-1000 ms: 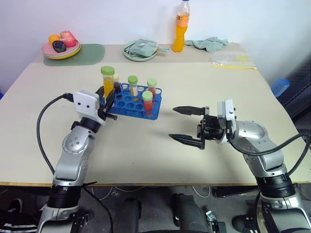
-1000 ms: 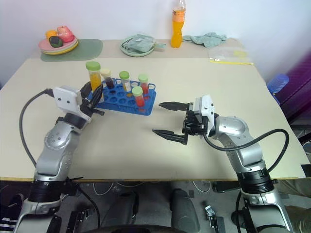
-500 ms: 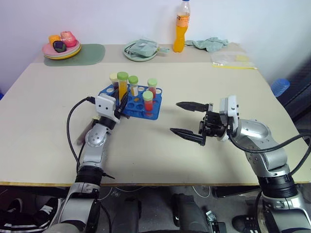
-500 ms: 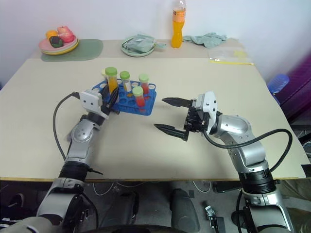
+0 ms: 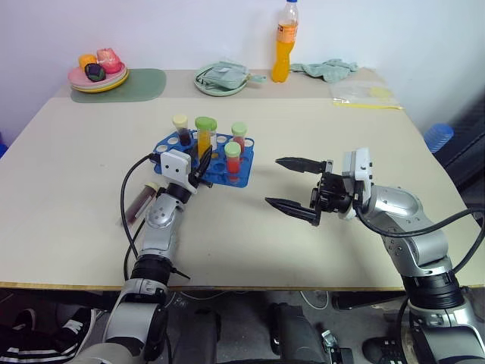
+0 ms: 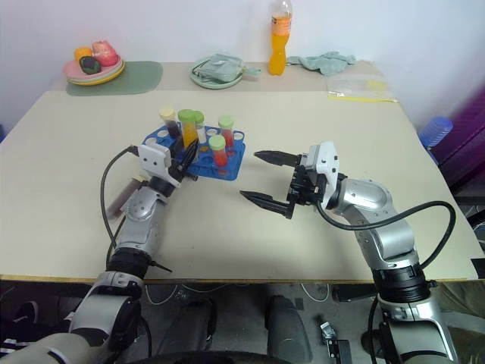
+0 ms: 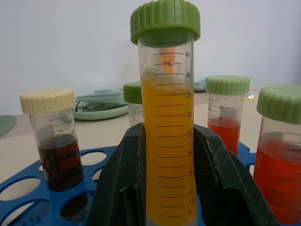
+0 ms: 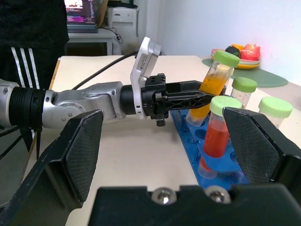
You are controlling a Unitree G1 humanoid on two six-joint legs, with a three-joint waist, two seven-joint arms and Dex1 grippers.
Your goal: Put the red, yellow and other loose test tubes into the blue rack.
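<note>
Robot test room, beige table (image 5: 303, 250) against white wall, monitor (image 8: 80, 10) and desk at upper left of right wrist view

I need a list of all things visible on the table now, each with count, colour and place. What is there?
Rack: one, blue, table middle.
Tubes in rack: four; dark, pale, two red.
Yellow tube: one, green cap, in left tool.
Loose tube: one, dark red, lying beside left arm.
Bottle: one, orange, far edge.
Fruit plate: one, pink, far left.
Green plate: one, far middle.
Cloth: one, green, far right.
Plastic bag: one, right.
Left tool: shut on yellow tube.
Right tool: open.
</note>
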